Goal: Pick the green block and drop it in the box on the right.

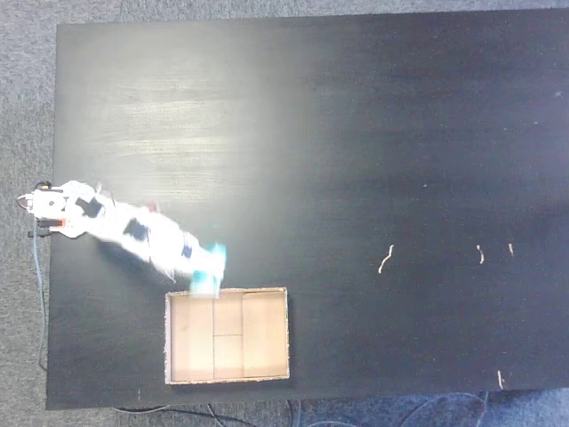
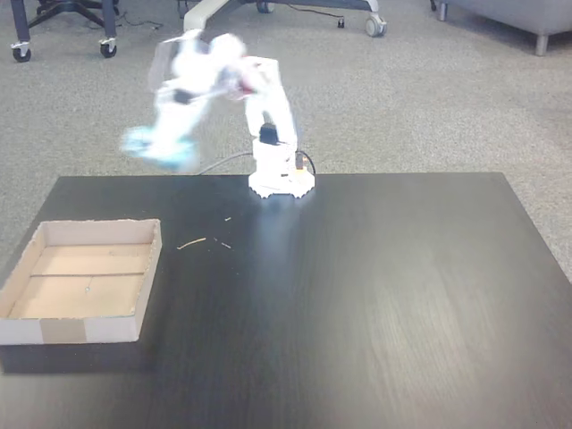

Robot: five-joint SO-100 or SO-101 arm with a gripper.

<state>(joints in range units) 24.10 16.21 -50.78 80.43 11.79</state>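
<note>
The white arm is motion-blurred in both fixed views. At its tip a teal smear, the green block [image 1: 207, 272], sits in my gripper [image 1: 206, 277], which looks shut on it, though the blur hides the jaws. It hangs just outside the upper wall of the tan cardboard box [image 1: 168, 338], near that wall's left end. From the front, the green block [image 2: 159, 149] and gripper [image 2: 154, 150] are up in the air, behind the box [image 2: 80, 281] and a little to its right. The box holds nothing.
The arm's base [image 2: 280, 181] stands at the far edge of the black table [image 1: 356, 133]. A few pale scraps [image 1: 384, 259] lie on the tabletop. A cable [image 1: 39, 294] hangs off the table's left side. Chair wheels [image 2: 374, 27] stand on the carpet behind.
</note>
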